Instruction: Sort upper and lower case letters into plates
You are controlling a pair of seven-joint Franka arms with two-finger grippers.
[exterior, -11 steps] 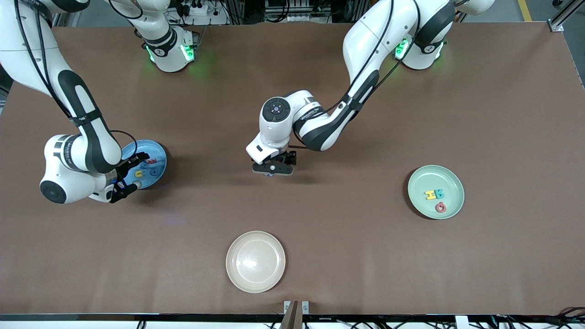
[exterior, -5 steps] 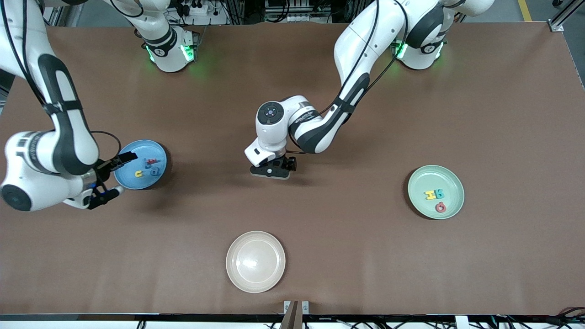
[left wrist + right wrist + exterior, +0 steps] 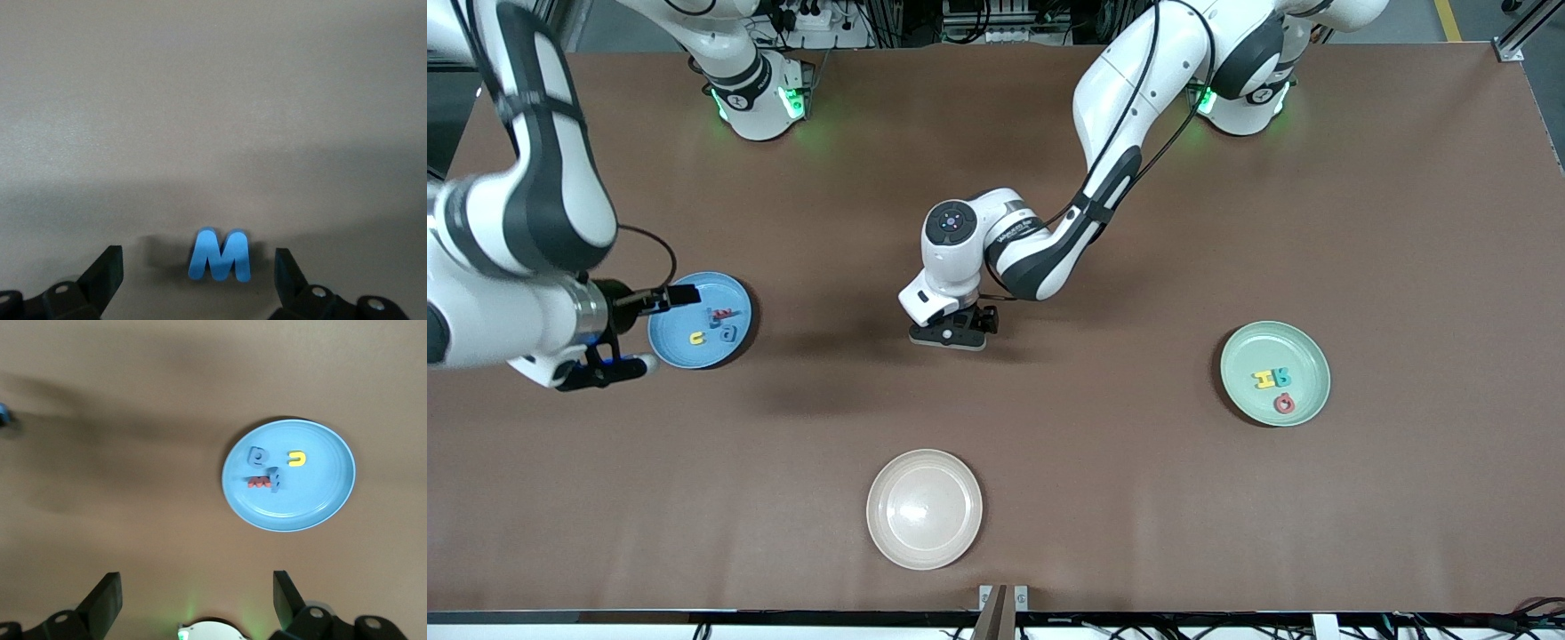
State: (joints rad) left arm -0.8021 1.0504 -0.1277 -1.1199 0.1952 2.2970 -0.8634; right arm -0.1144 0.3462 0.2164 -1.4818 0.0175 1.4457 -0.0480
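From the front you see the left gripper low over mid-table and the right gripper beside the blue plate; the green plate holds three letters. Your left wrist view shows fingers apart around a blue M. Your right wrist view shows open fingers above the blue plate, four letters inside

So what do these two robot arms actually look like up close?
Both are glossy white with rounded segments, black joint bands and thin black cables alongside. Green lights glow at their bases. The left gripper and right gripper are black, each with two flat fingers.
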